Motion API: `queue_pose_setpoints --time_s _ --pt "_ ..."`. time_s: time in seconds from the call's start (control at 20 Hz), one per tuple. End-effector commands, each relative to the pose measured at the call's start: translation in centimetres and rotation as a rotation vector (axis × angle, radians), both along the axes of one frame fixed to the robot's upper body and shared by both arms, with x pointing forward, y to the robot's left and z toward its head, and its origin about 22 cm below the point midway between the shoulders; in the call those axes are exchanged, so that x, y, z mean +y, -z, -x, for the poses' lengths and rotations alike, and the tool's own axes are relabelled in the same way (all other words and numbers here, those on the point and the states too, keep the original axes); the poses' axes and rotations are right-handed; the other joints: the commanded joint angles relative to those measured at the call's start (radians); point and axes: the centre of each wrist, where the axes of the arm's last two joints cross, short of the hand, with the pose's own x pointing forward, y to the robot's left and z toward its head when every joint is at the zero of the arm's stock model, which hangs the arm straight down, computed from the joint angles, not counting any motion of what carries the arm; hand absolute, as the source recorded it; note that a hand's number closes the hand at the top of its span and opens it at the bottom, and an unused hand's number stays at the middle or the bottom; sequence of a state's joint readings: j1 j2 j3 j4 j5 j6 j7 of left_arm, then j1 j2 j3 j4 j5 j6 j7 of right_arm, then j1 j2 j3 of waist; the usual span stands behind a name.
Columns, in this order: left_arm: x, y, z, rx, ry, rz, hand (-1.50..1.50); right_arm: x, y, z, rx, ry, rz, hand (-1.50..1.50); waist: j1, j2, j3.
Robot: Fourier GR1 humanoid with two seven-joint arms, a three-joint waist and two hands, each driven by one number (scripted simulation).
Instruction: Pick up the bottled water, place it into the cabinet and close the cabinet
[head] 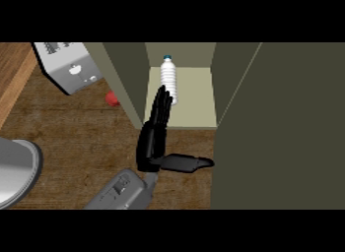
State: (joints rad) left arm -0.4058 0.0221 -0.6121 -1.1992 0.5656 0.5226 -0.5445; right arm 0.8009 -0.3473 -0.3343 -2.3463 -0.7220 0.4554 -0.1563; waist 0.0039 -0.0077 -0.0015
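A clear bottled water (pixel 169 78) with a blue cap stands upright on the pale shelf (pixel 193 106) inside the open cabinet, towards the back left. My left hand (pixel 151 142) comes up from the lower edge with fingers straight and thumb (pixel 186 163) stuck out to the right. Its fingertips (pixel 161 96) reach onto the shelf just left of the bottle's base; I cannot tell if they touch it. The hand holds nothing. My right hand does not show.
A large dark olive cabinet door (pixel 292 123) stands open and fills the right side. A narrower olive panel (pixel 124 81) flanks the shelf on the left. On the wooden counter are a grey appliance (pixel 68 66), a small red object (pixel 113 98) and a grey round vessel (pixel 4 172).
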Motion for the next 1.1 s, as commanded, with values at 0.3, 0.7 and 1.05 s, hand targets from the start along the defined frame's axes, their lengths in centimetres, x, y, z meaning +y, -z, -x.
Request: queue_pose_setpoints --time_s 0.3,0.7,1.05 --pt "3.6 0.6 8.6 0.014 0.119 0.02 1.5 3.2 -4.1 0.6 -0.024 -0.161 0.111 1.5 0.003 0.0 0.0" --pt "10.9 -0.6 9.4 -0.006 0.086 -0.03 1.5 3.9 -4.6 0.8 0.044 -0.32 0.185 1.5 -0.004 0.0 -0.002" --pt "16.0 -1.8 11.7 -0.01 0.061 -0.073 1.5 4.7 -4.3 0.4 0.001 -0.478 0.19 1.5 -0.005 -0.005 -0.002"
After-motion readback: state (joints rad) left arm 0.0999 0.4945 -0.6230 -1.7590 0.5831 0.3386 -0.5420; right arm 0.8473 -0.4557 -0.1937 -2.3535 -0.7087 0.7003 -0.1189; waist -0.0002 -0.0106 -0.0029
